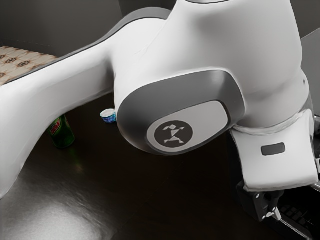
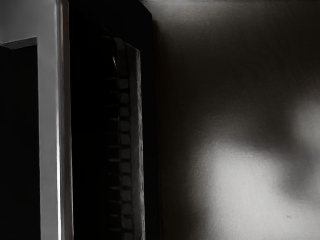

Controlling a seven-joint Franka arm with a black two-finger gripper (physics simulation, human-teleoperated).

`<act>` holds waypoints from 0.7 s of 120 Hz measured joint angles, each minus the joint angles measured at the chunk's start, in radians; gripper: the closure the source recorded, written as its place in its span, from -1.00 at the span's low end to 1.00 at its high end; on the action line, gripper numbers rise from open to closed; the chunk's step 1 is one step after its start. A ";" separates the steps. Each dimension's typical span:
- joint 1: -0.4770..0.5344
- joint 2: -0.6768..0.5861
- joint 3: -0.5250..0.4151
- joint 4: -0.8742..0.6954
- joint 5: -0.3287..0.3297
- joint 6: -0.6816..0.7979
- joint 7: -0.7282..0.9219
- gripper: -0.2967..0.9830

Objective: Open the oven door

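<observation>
In the exterior view, the white arm bends across the dark worktop, and its pincer points down beside the oven. I can't tell from here whether the pincer is wide or narrow, or whether it has hold of anything. What I take for the oven door is the piece with the pale edge, slanting away just next to the pincer; whether they touch I can't make out. A green can and a little blue-and-white tub stand well apart from the pincer, past the bend of the arm.

In the wrist view, a long metal strip runs close under the hand, with a dark ribbed row between it and the bare worktop. Those ribs make me think the door may be ajar, though I wouldn't swear to it.

I'd expect the door to be rigid and fairly weighty, swinging only on its hinge. Its smooth metal could slip from a shallow pinch, so the place to take it is the handle or free edge, well away from the hinge, following its arc.
</observation>
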 joint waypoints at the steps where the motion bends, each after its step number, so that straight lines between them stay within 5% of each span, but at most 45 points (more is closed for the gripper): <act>1: -0.002 0.004 0.000 0.002 0.002 0.000 0.001 -0.53; 29: -0.031 0.062 0.001 0.029 0.056 0.013 0.016 -0.53; 52: -0.029 -0.069 0.037 -0.165 0.066 0.135 0.025 -0.53; 84: -0.024 -0.014 0.046 -0.166 0.074 0.247 0.037 -0.54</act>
